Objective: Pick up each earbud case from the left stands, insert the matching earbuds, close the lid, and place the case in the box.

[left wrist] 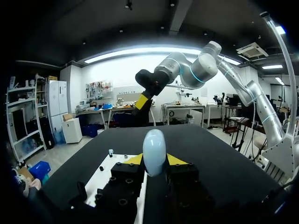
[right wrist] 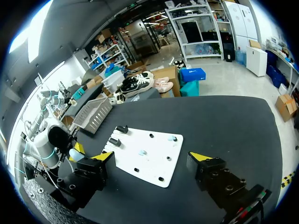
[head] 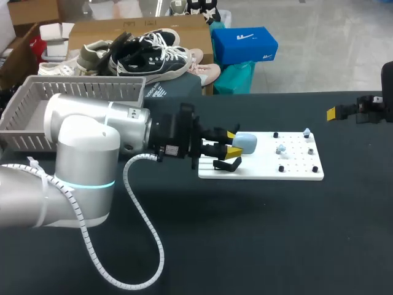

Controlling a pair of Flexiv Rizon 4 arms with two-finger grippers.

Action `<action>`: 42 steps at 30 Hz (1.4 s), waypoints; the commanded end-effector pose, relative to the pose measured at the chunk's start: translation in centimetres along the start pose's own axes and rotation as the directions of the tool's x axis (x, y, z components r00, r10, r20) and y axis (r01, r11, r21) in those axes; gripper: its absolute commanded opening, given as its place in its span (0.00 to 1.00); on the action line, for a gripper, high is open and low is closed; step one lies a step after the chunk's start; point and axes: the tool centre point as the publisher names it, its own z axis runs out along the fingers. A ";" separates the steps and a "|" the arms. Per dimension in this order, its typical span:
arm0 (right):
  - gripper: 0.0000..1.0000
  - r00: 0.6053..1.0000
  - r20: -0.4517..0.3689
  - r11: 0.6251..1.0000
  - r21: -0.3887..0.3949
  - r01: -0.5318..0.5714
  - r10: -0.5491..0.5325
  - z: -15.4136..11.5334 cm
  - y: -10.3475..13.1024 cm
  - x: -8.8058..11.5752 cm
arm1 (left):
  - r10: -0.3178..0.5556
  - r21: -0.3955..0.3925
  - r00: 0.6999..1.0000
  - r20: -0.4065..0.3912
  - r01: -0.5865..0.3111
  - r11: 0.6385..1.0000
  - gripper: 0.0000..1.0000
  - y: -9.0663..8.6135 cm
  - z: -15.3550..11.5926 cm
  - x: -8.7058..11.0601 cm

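A pale blue earbud case (head: 246,142), lid closed, is clamped between the yellow tips of my left gripper (head: 233,143) just above the left end of the white board (head: 261,173). In the left wrist view the case (left wrist: 154,151) stands upright between the gripper's (left wrist: 154,160) fingers. Two small pale earbuds (head: 306,132) (head: 281,149) rest on the board among black pegs. A black stand (head: 227,164) sits beside the left gripper. My right gripper (right wrist: 152,157) hangs open and empty, above the bare table past the board's (right wrist: 161,170) right end, at the table's far right (head: 336,112).
A grey slatted basket (head: 73,92) stands at the table's back left, behind my left arm; it shows too in the right wrist view (right wrist: 93,114). Two black stands (right wrist: 122,129) (right wrist: 114,142) rise at the board's left end. Dark table surface surrounds the board.
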 end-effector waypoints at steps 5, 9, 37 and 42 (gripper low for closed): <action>1.00 1.000 0.000 1.000 -0.003 0.001 -0.001 0.1 -0.1 0.0 | 0.001 -0.005 1.000 0.003 -0.001 1.000 0.00 -0.2 -0.1 0.0; 1.00 1.000 0.000 1.000 -0.003 0.001 -0.001 0.1 -0.1 0.0 | 0.001 -0.005 1.000 0.003 -0.001 1.000 0.00 -0.2 -0.1 0.0; 1.00 0.991 0.006 0.991 -0.020 0.134 -0.134 -2.6 5.3 3.2 | 0.034 0.017 0.997 0.069 -0.035 0.999 0.00 1.1 1.9 1.3; 1.00 0.975 -0.037 0.975 -0.033 0.219 -0.220 -2.1 8.0 4.6 | 0.035 0.010 0.996 0.085 -0.036 0.999 0.00 1.2 2.1 1.4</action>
